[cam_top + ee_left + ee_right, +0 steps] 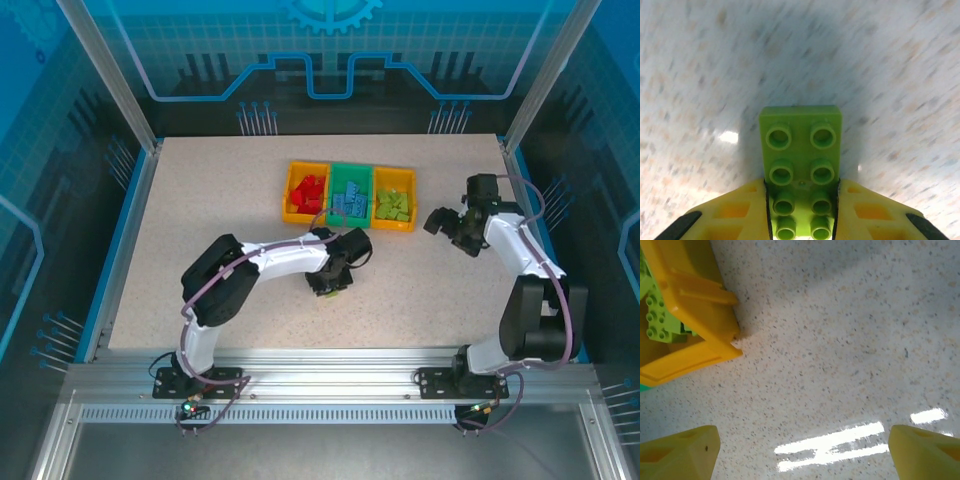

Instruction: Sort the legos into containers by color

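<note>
Lime-green eight-stud lego (801,142) clamped in left pincer (801,200); right pincer (802,442) apart.

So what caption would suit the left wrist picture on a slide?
Left pincer closed on a lime green brick, speckled table behind.

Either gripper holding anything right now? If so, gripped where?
Left gripper clamps a lime green brick by its two long sides, at the near end. Right gripper is open, holding nothing.

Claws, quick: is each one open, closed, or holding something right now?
Left claw: closed on a lime green lego.
Right claw: open, holding nothing.
</note>
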Robot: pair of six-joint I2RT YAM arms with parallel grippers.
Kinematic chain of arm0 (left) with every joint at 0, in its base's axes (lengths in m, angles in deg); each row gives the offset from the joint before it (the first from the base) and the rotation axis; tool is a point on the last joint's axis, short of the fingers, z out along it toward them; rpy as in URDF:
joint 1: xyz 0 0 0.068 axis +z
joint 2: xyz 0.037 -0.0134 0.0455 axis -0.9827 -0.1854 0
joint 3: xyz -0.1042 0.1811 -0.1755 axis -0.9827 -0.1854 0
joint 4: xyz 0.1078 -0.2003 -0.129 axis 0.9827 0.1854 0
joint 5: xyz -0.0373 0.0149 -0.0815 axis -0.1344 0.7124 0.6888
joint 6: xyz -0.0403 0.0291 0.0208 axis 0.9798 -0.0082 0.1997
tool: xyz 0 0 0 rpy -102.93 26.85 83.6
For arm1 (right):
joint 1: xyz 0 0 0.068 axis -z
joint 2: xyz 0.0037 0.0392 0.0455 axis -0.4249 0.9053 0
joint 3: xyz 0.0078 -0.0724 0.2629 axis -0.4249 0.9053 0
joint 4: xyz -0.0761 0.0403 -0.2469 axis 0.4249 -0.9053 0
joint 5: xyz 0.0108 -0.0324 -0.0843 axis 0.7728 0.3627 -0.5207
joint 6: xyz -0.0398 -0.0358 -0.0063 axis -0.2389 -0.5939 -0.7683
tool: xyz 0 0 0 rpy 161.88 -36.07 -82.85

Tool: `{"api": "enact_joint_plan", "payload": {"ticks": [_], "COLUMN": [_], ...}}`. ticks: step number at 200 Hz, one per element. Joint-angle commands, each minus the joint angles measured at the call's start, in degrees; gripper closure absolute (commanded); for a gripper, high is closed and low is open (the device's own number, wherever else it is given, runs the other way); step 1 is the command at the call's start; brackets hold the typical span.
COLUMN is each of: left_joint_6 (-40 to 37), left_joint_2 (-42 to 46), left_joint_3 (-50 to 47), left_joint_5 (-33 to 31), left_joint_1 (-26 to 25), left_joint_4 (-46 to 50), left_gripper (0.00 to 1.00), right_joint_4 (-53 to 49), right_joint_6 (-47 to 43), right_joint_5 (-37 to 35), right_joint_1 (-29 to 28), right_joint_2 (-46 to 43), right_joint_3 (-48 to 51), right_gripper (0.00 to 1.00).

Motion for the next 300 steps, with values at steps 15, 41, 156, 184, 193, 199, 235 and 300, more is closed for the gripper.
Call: {"api": "enact_joint_plan", "payload": {"ticks": [15, 41, 156, 184, 193, 199, 235, 300], "left_joint_6": [-15.8, -23.9, -38.8, -38.4, -38.4, -38.2, -36.8, -44.5], "left_joint_2": [-4.7, -11.5, -27.4, -28.2, -28.3, -28.2, -23.4, 9.0], "left_joint_3": [18.2, 33.4, 55.8, 55.5, 55.5, 55.5, 49.8, 9.6], "left_joint_5": [-6.0, -4.5, 12.6, 15.1, 15.7, 16.2, 16.3, 1.9], "left_joint_1": [2.8, 4.4, 10.3, 11.2, 11.2, 11.2, 10.8, 10.3], "left_joint_4": [-0.7, 0.6, -15.8, -17.5, -17.8, -17.9, -20.2, -33.4], "left_gripper": [0.73, 0.72, 0.71, 0.68, 0.61, 0.51, 0.01, 0.01], "right_joint_4": [1.2, 1.8, 2.0, 1.8, 1.6, 1.4, 1.6, 34.1], "right_joint_6": [-1.2, -1.3, -1.5, -1.2, -1.2, -1.2, -2.9, -16.6], "right_joint_5": [-1.2, -0.8, 0.6, 1.1, 1.1, 1.2, 2.0, -2.1], "right_joint_1": [1.2, 1.3, 1.3, 1.3, 1.3, 1.3, 1.3, -0.4], "right_joint_2": [-4.5, -6.2, -14.6, -16.0, -16.4, -16.5, -17.8, -31.6], "right_joint_3": [4.0, 6.9, 16.1, 16.0, 16.0, 15.9, 16.3, 30.3], "right_gripper": [0.11, 0.11, 0.11, 0.11, 0.11, 0.11, 0.10, 0.00]}}
